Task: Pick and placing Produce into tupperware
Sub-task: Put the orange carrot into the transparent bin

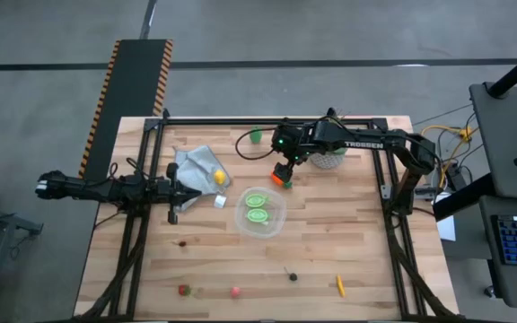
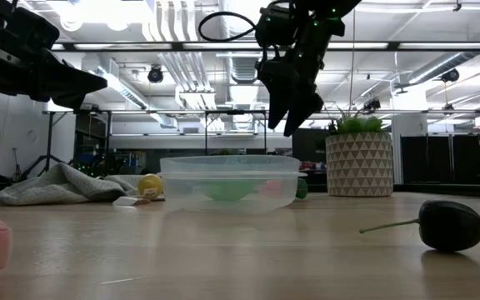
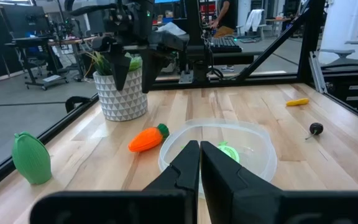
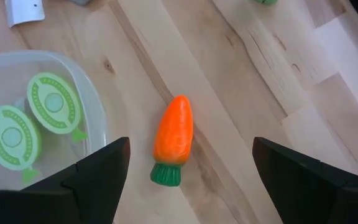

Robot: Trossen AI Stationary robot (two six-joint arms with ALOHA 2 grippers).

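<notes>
**Carrot lined up for pickup beside the tupperware**

The right gripper [image 4: 185, 168] is held above the orange carrot [image 4: 174, 138], its fingers spread wide and empty, one to each side of the toy. The carrot lies flat on the counter [image 1: 357, 242], just beside the clear tupperware [image 1: 259, 213], in which two green slices [image 4: 33, 118] are already seen. The pickup step appears to be in hand; a straight descent and a close across the carrot's body would be called for next.

Open counter is left around the carrot, though the tupperware rim is near. The plant pot [image 1: 328, 160] stands close behind. The left gripper [image 3: 199, 168] waits by the grey cloth [image 1: 196, 166], fingers closed and empty.
</notes>
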